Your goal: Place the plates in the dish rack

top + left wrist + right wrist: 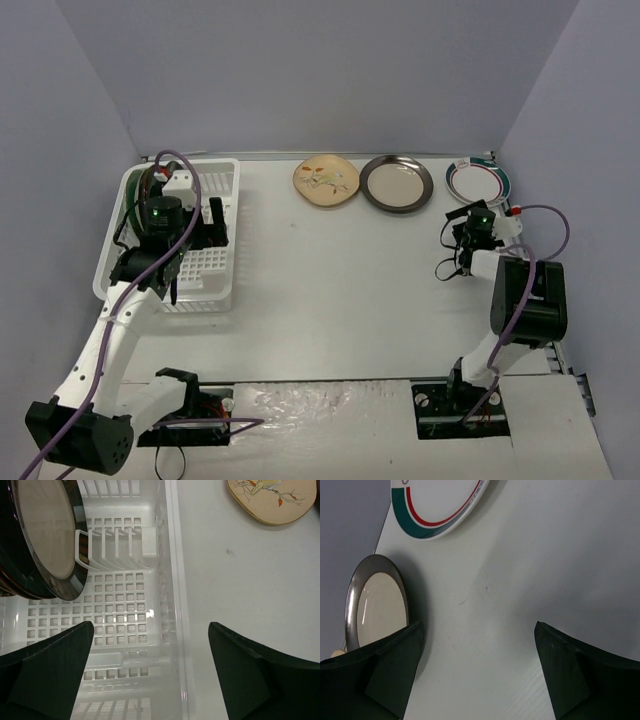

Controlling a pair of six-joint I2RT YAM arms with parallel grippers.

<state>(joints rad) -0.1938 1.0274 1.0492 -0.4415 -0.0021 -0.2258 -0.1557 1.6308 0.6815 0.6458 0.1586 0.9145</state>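
Left end effector (151,630) hangs spread wide, empty, over the dish rack (173,580).

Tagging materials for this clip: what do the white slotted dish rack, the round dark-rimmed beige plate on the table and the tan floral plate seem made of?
White slotted dish rack: moulded plastic, slightly glossy, light glinting off its perforated floor.
Round dark-rimmed beige plate: probably glazed ceramic; its rim shines almost like metal.
Tan floral plate: likely ceramic, duller satin surface, printed branch motif.

Overhead camera spans the table (330,290); wrist cameras peer down closely.
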